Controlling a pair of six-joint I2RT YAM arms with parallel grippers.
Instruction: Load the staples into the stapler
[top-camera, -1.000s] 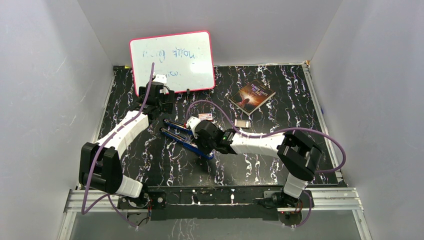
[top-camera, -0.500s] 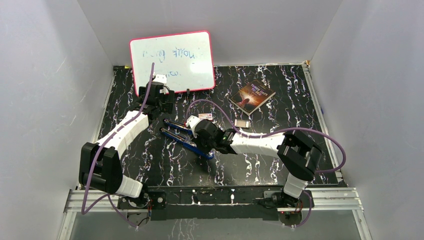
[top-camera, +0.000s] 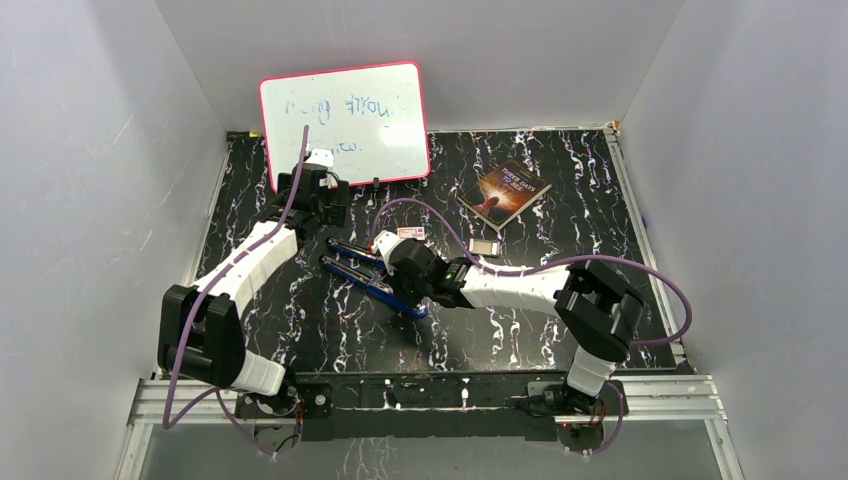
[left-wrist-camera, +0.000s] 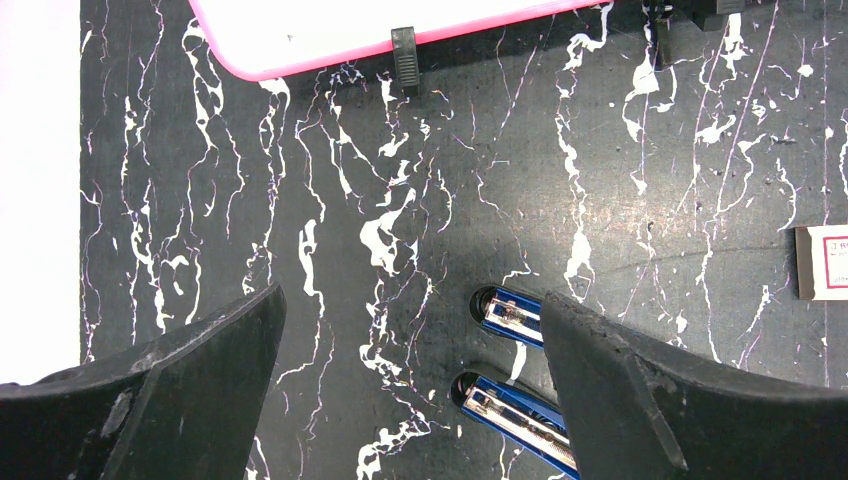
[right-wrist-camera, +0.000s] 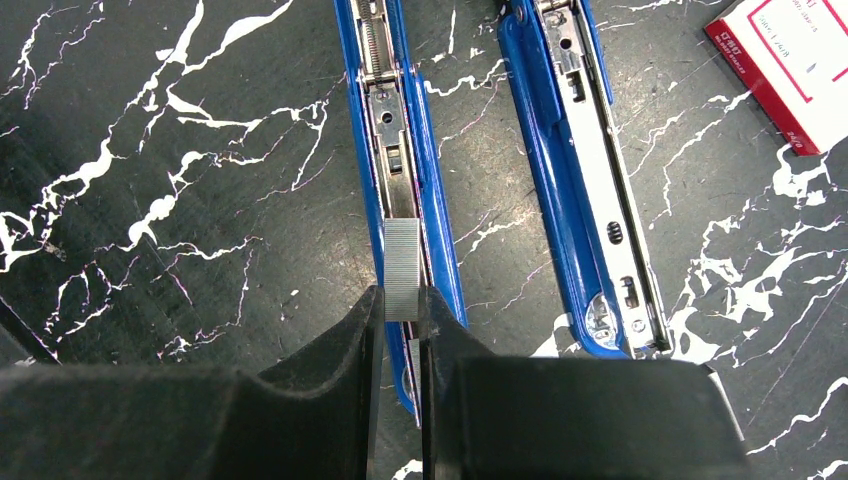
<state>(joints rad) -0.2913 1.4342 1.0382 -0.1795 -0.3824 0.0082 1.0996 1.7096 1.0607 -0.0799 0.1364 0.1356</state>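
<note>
Change: almost nothing had moved since the earlier frame; both arms and the opened staplers (top-camera: 358, 266) kept their places.
Staples: one short grey strip of staples (right-wrist-camera: 402, 270) was over the spring channel of one blue stapler (right-wrist-camera: 395, 150), in line with it. Whether it already sat inside the channel, I could not tell.
Right gripper: the right gripper (right-wrist-camera: 402, 305) was closed nearly fully on the near end of the strip, one black finger on each side.
Staplers: two long blue ones lay folded open on the table (top-camera: 520, 330), side by side.
Left gripper: the left gripper (left-wrist-camera: 410, 300) was spread wide and held nothing. It hung above the rounded tips of the staplers (left-wrist-camera: 505, 312) without touching them.
Box: a small white box (right-wrist-camera: 790, 70) with a red label lay just beside the staplers, on the side of the other one.
Whiteboard: a pink-framed whiteboard (top-camera: 345, 125) stood beyond the staplers, against the back wall.
Book: a dark book (top-camera: 505, 192) lay well apart from the staplers, past the box.
</note>
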